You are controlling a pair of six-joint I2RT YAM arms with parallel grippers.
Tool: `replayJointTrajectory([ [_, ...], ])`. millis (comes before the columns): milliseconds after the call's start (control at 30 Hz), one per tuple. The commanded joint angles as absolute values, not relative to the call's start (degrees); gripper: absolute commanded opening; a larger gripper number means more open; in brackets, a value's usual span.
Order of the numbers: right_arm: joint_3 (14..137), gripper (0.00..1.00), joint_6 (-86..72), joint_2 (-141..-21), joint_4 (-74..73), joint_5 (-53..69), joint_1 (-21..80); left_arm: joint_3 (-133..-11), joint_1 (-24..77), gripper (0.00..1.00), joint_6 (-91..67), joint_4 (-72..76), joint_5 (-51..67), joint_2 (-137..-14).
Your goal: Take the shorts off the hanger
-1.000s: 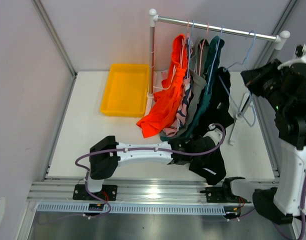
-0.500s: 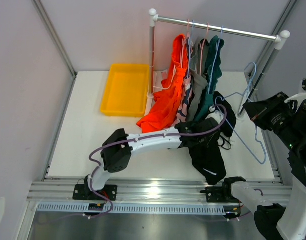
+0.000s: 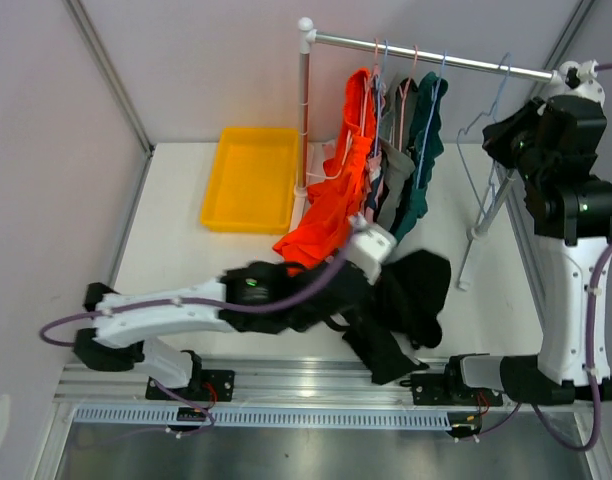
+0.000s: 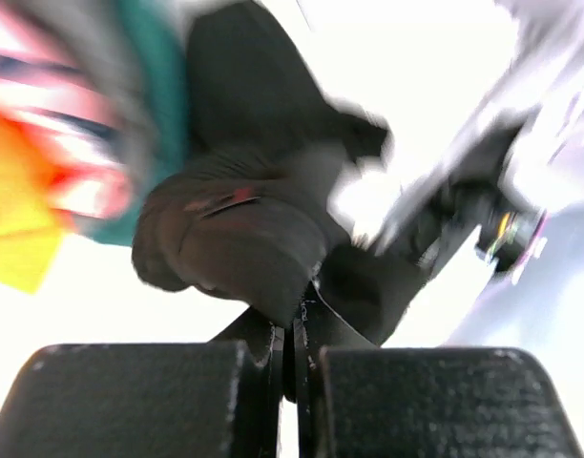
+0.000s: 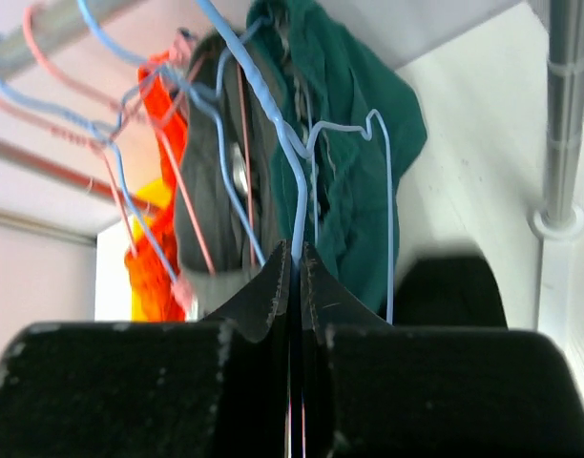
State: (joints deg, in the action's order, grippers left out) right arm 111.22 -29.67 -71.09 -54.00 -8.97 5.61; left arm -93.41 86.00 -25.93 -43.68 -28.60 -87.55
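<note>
The black shorts (image 3: 414, 298) hang above the table, and my left gripper (image 3: 384, 272) is shut on their edge. In the left wrist view a fold of the black shorts (image 4: 244, 239) is pinched at my left gripper (image 4: 294, 320). My right gripper (image 3: 494, 142) is up by the rail, shut on a bare blue hanger (image 3: 478, 135). Its wire (image 5: 273, 114) runs between the closed jaws of my right gripper (image 5: 297, 256). Orange shorts (image 3: 331, 210), pink patterned shorts (image 3: 371, 190), grey shorts (image 3: 394, 160) and teal shorts (image 3: 424, 150) hang on hangers.
The metal rail (image 3: 436, 55) rests on a white post (image 3: 304, 120) at its left end and a slanted support (image 3: 486, 215) at its right. A yellow tray (image 3: 251, 180) sits on the table left of the post. Grey walls close in the table.
The black shorts came off the blue hanger and my left gripper lifted them up. My right gripper dipped, then lifted the bare hanger back up to the rail.
</note>
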Motion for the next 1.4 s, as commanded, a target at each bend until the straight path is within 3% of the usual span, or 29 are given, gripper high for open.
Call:
replayJointTrajectory([
  [0,119.2,0.00,-28.5,-75.5,-45.7,-11.4,4.7,-100.4,83.2,0.00,-23.5,-51.1,-39.0,-78.7],
  [300,120.3,0.00,-29.4,-82.9,-41.7,-9.6,1.0,-110.6,63.7,0.00,-12.4,-50.4,-37.0,-70.8],
  [400,112.9,0.00,-30.6,-80.2,-38.6,-7.7,0.5,-117.0,53.8,0.00,-8.0,-49.5,-30.4,-73.9],
  [567,101.2,0.00,-31.1,-74.3,-36.1,-6.9,-1.0,-136.2,39.5,0.00,-5.5,-51.5,-21.8,-85.3],
  [600,98.5,0.00,-31.2,-73.5,-36.0,-6.1,-1.2,-145.0,37.9,0.00,-5.2,-52.5,-21.2,-89.7],
  [667,96.1,0.00,-31.2,-71.2,-35.6,-5.4,-1.6,-148.2,33.4,0.00,-4.6,-51.4,-19.2,-92.6],
  [700,93.8,0.05,-31.2,-70.5,-35.1,-4.6,-1.7,-146.6,31.8,0.00,-4.6,-47.2,-18.3,-92.9],
  [733,92.7,0.16,-31.1,-69.4,-34.7,-4.0,-1.7,-145.0,30.4,0.00,-4.7,-44.3,-17.1,-92.6],
  [800,91.0,0.45,-30.7,-68.4,-34.4,-3.1,-1.8,-140.4,26.6,0.00,-5.1,-38.8,-12.8,-92.0],
  [833,89.4,0.65,-30.5,-67.9,-34.1,-2.9,-1.8,-139.1,25.7,0.00,-5.8,-35.5,-11.6,-92.9],
  [900,88.1,0.88,-29.8,-67.2,-34.0,-2.5,-1.9,-141.1,23.8,0.00,-6.0,-35.1,-10.1,-95.3],
  [1000,86.1,0.99,-28.8,-66.5,-34.8,-2.4,-2.4,-141.9,23.7,0.00,-3.5,-33.6,-14.0,-99.1],
  [1200,82.2,0.99,-28.7,-63.1,-35.1,-1.0,-4.7,-127.6,22.5,0.00,-5.3,-27.9,-16.3,-101.0],
  [1367,83.8,0.99,-27.9,-60.5,-36.9,-1.9,-4.8,-120.3,22.3,0.14,-7.1,-26.8,-22.0,-102.5],
])
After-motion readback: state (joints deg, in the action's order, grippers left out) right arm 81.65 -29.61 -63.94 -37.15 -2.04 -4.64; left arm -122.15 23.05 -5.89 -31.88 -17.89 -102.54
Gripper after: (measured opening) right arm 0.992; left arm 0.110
